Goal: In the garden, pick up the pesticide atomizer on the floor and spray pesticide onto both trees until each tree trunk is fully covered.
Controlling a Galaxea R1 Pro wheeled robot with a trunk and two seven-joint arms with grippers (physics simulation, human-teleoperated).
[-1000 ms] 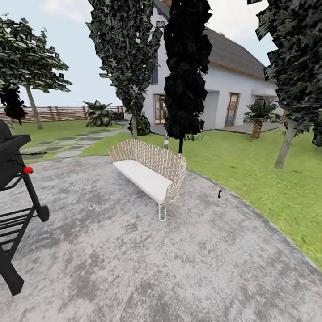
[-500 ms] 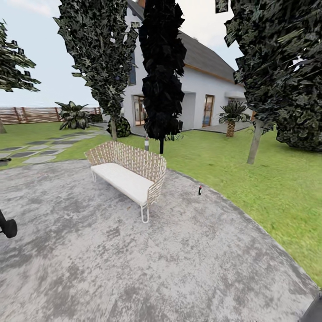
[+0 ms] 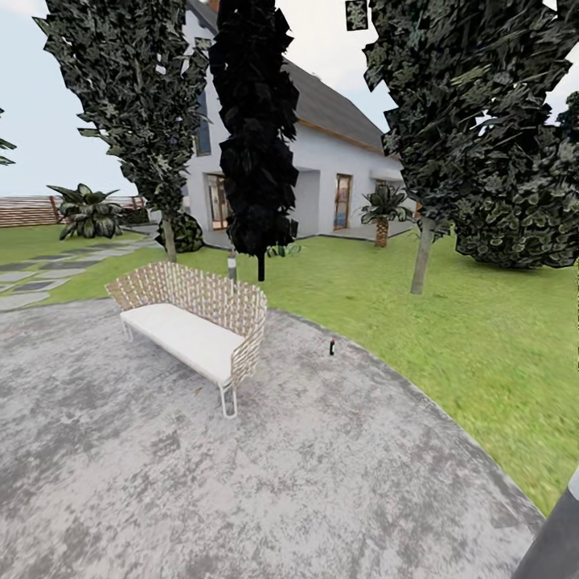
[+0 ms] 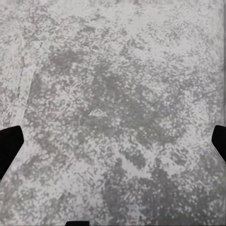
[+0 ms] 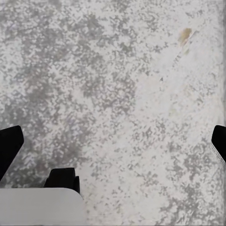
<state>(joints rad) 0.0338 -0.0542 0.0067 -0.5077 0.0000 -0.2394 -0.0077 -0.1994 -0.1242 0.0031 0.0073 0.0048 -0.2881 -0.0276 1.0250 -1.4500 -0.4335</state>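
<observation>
The pesticide atomizer (image 3: 331,346) stands as a tiny black bottle with a red tip on the grey paving, near the lawn's edge and right of the bench. Beyond it on the grass rises a tree with a bare grey-brown trunk (image 3: 420,259). Another leafy tree has its trunk (image 3: 169,236) behind the bench at the left. My left gripper (image 4: 113,141) hangs open over bare speckled paving, its dark fingertips wide apart. My right gripper (image 5: 113,143) is likewise open above the paving, holding nothing.
A woven bench (image 3: 193,318) with a white seat stands on the round paved patio (image 3: 241,482). A black narrow conifer (image 3: 256,153) rises behind it. A white house (image 3: 322,185), a palm-like plant (image 3: 381,211), stepping stones (image 3: 32,277) and a slat fence (image 3: 24,211) lie farther back.
The whole head view has swung to the right, so the camera moved. The black grill at the left has left the picture; bench and atomizer have shifted leftward in view.
</observation>
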